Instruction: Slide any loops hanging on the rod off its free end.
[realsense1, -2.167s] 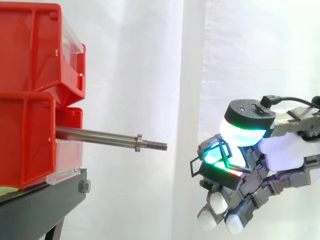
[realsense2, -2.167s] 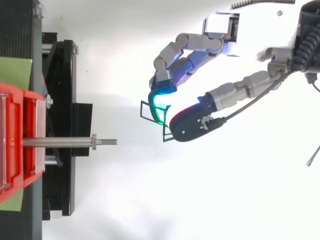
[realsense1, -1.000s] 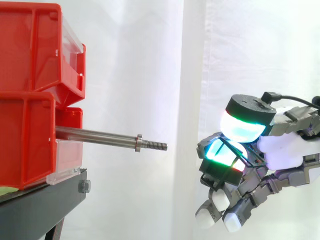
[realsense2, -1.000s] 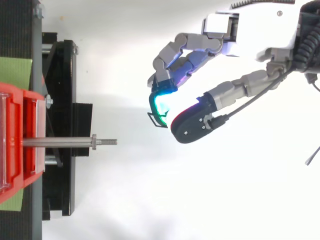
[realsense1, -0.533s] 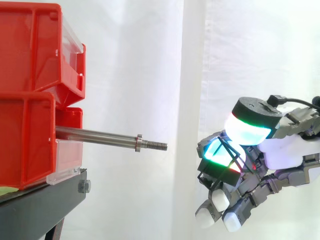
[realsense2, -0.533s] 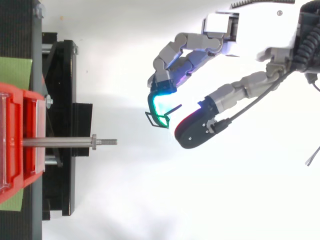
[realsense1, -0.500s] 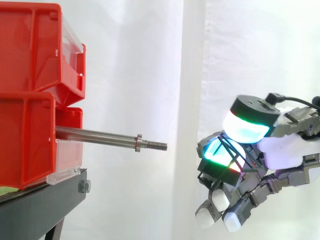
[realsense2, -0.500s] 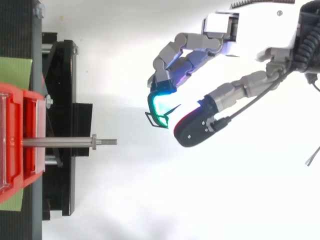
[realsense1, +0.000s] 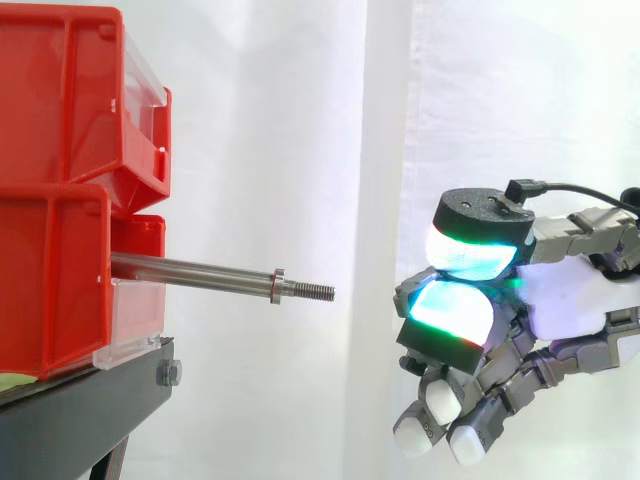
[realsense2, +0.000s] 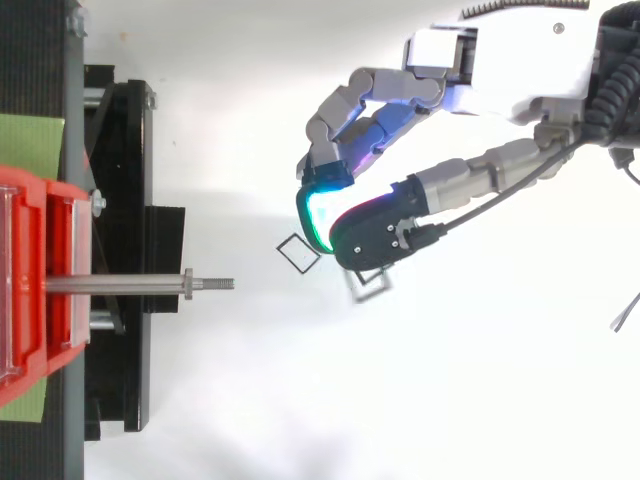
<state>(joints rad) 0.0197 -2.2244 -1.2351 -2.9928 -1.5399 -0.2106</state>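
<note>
Zero loops on the rod (realsense1: 200, 272), bare at mid-left; two small square loops (realsense2: 298, 253) loose at top-view centre, by the fingertips. Hand curled, pads (realsense1: 452, 310) meeting, holding nothing; best backed off rightward, clear of the tip.

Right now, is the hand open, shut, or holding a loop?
The hand is shut, holding nothing; the loops are clear of it.
</note>
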